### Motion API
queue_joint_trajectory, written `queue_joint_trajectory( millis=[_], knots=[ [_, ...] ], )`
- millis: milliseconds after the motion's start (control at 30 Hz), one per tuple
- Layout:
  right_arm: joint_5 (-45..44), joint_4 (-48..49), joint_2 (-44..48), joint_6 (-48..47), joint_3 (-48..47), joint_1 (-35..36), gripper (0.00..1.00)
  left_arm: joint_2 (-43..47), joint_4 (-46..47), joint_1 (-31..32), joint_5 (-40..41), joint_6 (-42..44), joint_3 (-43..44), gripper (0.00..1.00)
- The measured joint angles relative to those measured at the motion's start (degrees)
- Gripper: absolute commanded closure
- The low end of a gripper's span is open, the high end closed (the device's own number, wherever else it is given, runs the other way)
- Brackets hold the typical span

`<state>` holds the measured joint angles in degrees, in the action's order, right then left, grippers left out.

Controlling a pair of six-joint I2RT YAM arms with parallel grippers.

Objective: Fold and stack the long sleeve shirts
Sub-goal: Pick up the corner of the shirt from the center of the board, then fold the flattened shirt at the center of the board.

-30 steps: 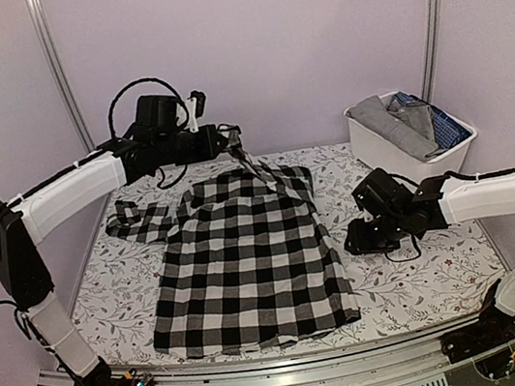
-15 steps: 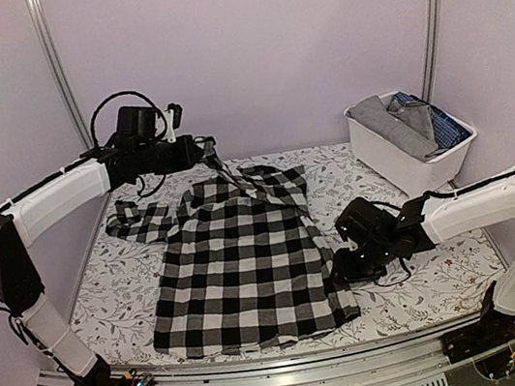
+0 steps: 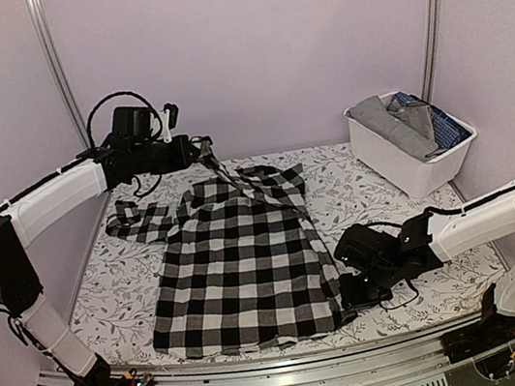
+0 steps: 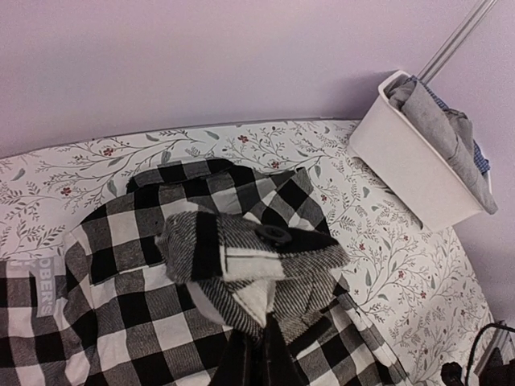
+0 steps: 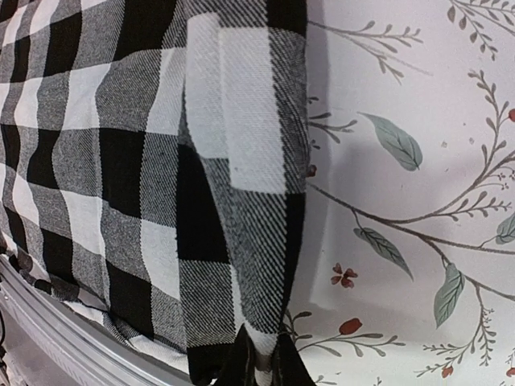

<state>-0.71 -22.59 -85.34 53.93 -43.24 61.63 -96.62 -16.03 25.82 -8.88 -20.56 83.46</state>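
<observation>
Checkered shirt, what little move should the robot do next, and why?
Probably swing both arms leftward, laying the right side over the checkered shirt. The left gripper pinches the cuff up in the air, and the right gripper pinches the near right edge, so that strip looks ready to fold.

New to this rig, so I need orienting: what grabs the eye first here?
A black-and-white checked shirt lies spread across the floral table, one sleeve pulled up taut by the left gripper at the far edge. The right gripper pinches its near right edge; a white bin of clothes sits far right.
</observation>
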Motion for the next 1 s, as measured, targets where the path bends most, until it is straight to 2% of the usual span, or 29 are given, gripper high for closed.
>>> queue_joint_trajectory(
  millis=[33, 367, 767, 1000],
  knots=[
    [-0.04, -0.83, 0.02, 0.46, -0.26, 0.42, 1.0, 0.0, 0.02, -0.07, -0.11, 0.0, 0.0, 1.0],
    [0.33, -6.36, -0.92, 0.15, -10.64, 2.91, 1.0, -0.17, -0.13, -2.14, -0.46, -0.02, 1.25, 1.0],
    [10.38, -4.52, -16.94, -8.66, -25.7, 2.97, 1.0, -3.23, -0.07, -6.84, -0.02, 0.7, 6.12, 1.0],
    [15.04, -3.08, -23.34, -11.85, -29.86, 2.99, 1.0, -5.03, -0.79, -8.24, 0.17, 1.07, 10.49, 1.0]
  ],
)
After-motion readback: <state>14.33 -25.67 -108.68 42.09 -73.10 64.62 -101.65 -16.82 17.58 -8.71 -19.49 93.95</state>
